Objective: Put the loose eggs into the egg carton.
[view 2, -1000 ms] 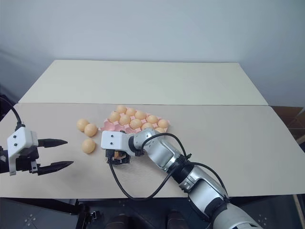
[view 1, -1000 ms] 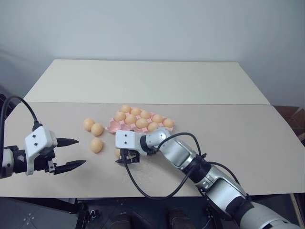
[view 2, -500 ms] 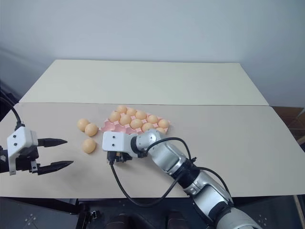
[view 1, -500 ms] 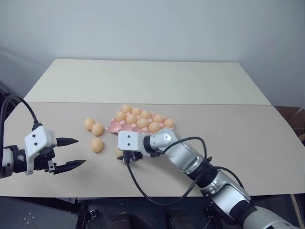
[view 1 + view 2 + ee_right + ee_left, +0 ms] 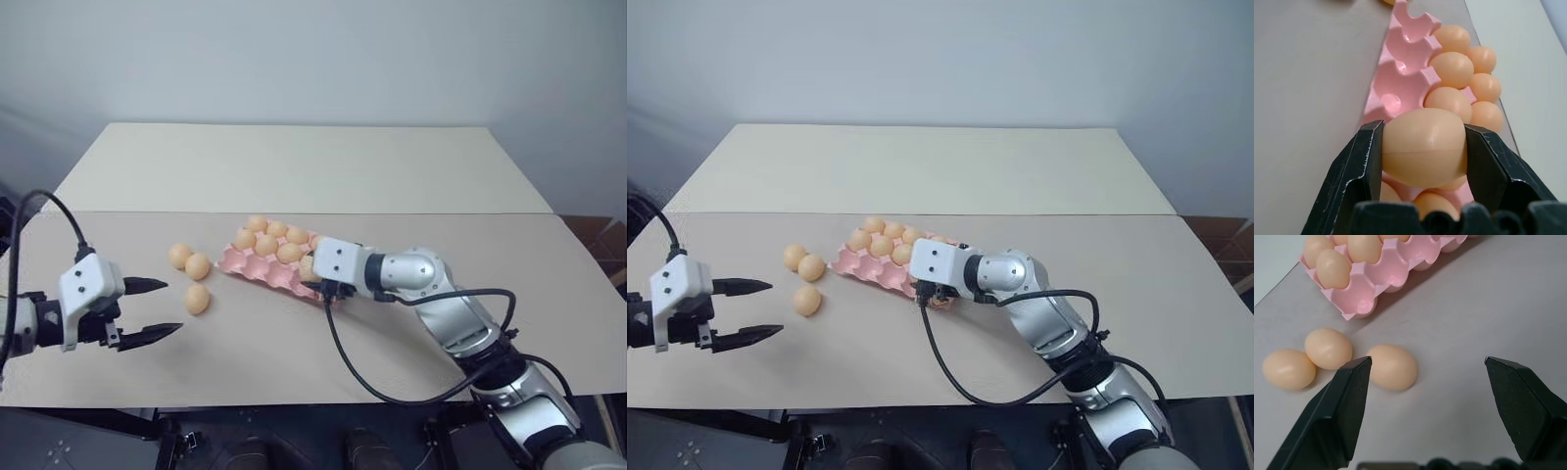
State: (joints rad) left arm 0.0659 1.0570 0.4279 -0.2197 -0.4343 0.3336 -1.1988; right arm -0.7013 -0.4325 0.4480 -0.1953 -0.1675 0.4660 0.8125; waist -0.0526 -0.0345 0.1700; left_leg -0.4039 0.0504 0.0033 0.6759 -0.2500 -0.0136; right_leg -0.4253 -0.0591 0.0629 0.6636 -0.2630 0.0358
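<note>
The right gripper clamps one egg just above the egg carton, seemingly at its near row; next, lower into an empty cup. The left gripper stands open to the left of three loose eggs.

The right gripper was clamped on an egg, its arm stretched forward toward the table's middle. The left gripper hovered at the left with fingers spread wide

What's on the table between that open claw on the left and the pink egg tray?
Three loose eggs lie between the left gripper and the egg carton, seen from the head views.
</note>
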